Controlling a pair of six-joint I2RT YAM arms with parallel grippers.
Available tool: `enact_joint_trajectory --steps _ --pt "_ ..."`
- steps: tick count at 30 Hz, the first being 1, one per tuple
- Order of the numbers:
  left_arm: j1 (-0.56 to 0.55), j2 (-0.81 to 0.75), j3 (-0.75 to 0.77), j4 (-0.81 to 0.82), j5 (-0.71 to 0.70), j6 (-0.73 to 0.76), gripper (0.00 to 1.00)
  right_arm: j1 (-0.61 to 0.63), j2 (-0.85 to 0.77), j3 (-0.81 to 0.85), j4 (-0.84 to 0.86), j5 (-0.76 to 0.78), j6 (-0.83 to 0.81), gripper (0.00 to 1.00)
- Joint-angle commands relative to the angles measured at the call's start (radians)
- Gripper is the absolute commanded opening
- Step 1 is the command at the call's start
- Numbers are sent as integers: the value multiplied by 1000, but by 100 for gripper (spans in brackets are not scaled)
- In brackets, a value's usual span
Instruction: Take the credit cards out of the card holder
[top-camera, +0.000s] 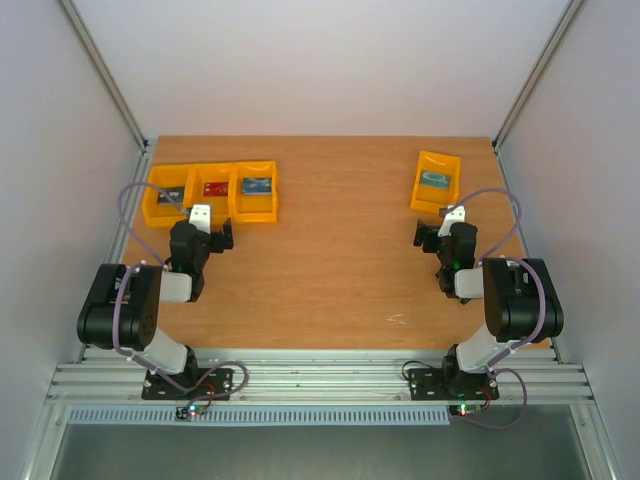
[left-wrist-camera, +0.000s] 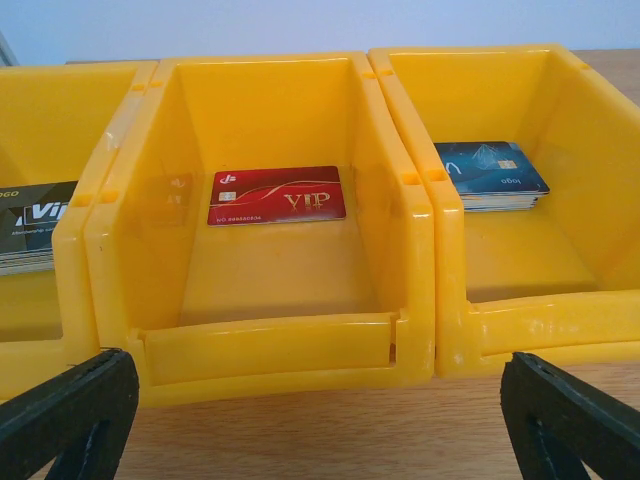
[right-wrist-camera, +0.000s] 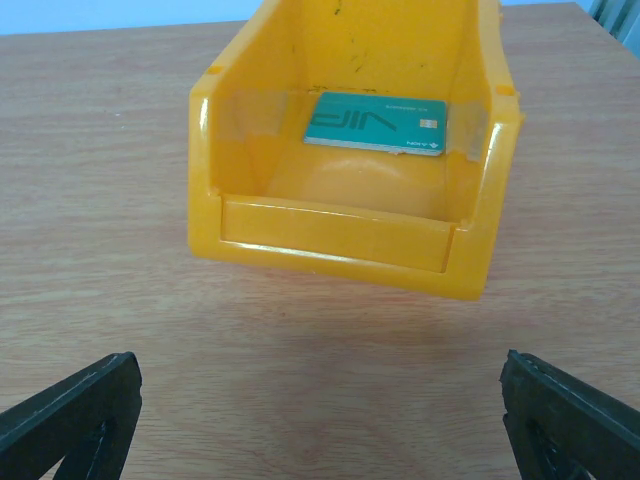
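I am holding my left pincer spread wide and pinching nothing, facing the middle yellow bin, where the red credit card is lying flat. My right pincer is also gaping, facing a lone bin with a teal card lying inside.

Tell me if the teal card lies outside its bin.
No, the teal card lies inside the yellow bin, flat on its floor toward the back.
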Motion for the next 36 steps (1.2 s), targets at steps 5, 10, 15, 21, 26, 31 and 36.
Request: enact_joint_trajectory --steps 5,10,15,21,26,31,36 --pt "1 -1 24 42 1 6 99 5 -16 18 11 -6 2 98" --pt "1 -30 21 22 -1 3 99 2 -22 24 1 2 9 98" --pt "1 -194 -20 -18 -59 -11 99 -11 -230 195 -445 239 132 98" --pt "1 -504 66 -346 100 -13 99 -160 -445 440 -978 -27 270 99" --pt "1 -631 187 -620 362 -119 99 -195 -391 660 -1477 118 326 99" --pt "1 -644 233 -688 554 -209 99 -243 -304 701 -1804 169 445 98" --pt "0 -639 218 -679 588 -224 99 -393 -352 540 -1754 -111 507 99"
